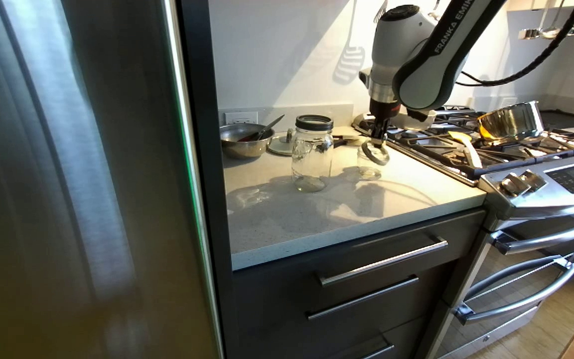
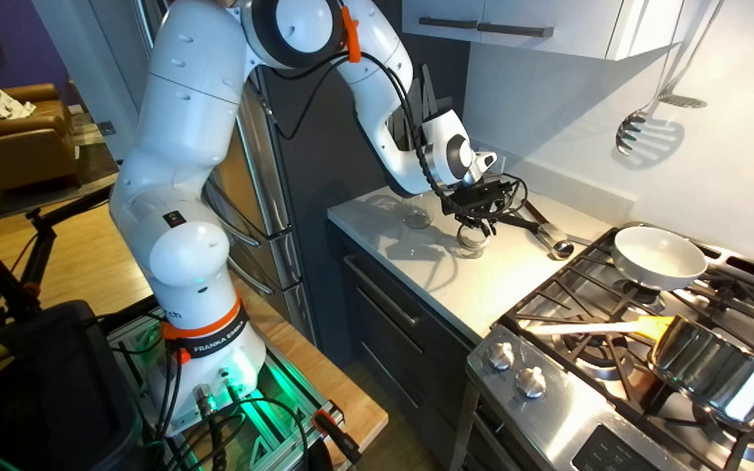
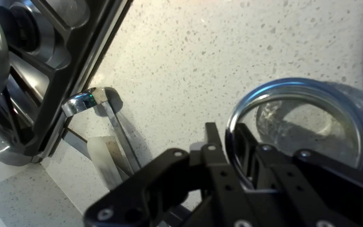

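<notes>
Metal ring (image 3: 290, 81) straddled at edge by gripper (image 3: 226, 127); clenched or not can't be told tbh. Lidded jar (image 1: 312, 157) seen abt 9 o'clock from it, in an ext. view.

Wrist view: fingers (image 3: 213, 135) cover part of ring (image 3: 298, 82); left edge crops stove (image 3: 58, 69). In an exterior view, arm (image 2: 372, 98) hides top of tall jar (image 2: 417, 216).

The arm (image 2: 187, 111) is glossy white and smoothly rounded, with dark bands (image 2: 261, 33) at its turns. Its base (image 2: 210, 369) wears an orange ring (image 2: 201, 333) above a black collar (image 2: 218, 343) lettered "FRANKA" in white. Black cables (image 2: 408, 114) are tied on with an orange strap (image 2: 353, 36). Toward the far end sits a silver cuff (image 1: 381, 93); the fingers (image 3: 213, 135) are matte black and slender, dotted with round, pale screws (image 3: 105, 214).
</notes>
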`<control>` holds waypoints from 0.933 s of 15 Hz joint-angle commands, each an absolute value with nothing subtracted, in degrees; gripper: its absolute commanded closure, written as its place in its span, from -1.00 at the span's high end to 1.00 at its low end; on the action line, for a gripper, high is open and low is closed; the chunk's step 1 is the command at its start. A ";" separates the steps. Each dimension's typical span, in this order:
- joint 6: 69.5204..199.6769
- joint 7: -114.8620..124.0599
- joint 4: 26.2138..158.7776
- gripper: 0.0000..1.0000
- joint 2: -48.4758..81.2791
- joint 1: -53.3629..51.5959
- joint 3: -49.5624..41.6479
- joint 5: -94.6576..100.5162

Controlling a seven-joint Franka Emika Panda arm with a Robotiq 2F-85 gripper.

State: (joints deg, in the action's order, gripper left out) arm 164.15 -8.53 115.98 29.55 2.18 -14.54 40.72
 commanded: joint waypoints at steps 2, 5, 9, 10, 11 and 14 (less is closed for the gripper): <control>164.82 -6.47 116.97 0.24 29.84 1.56 -15.44 41.87; 164.85 -6.36 116.98 0.33 29.97 1.63 -15.35 41.74; 165.18 -6.02 117.12 0.25 29.32 1.65 -15.52 41.76; 165.32 -5.88 117.08 0.29 29.19 1.71 -15.49 41.67; 165.42 -5.82 117.06 0.38 29.11 1.85 -15.32 41.46; 165.73 -5.52 116.88 0.90 29.17 2.00 -14.79 40.93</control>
State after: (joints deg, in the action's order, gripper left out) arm 164.30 -6.75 116.02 29.57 2.19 -14.58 40.75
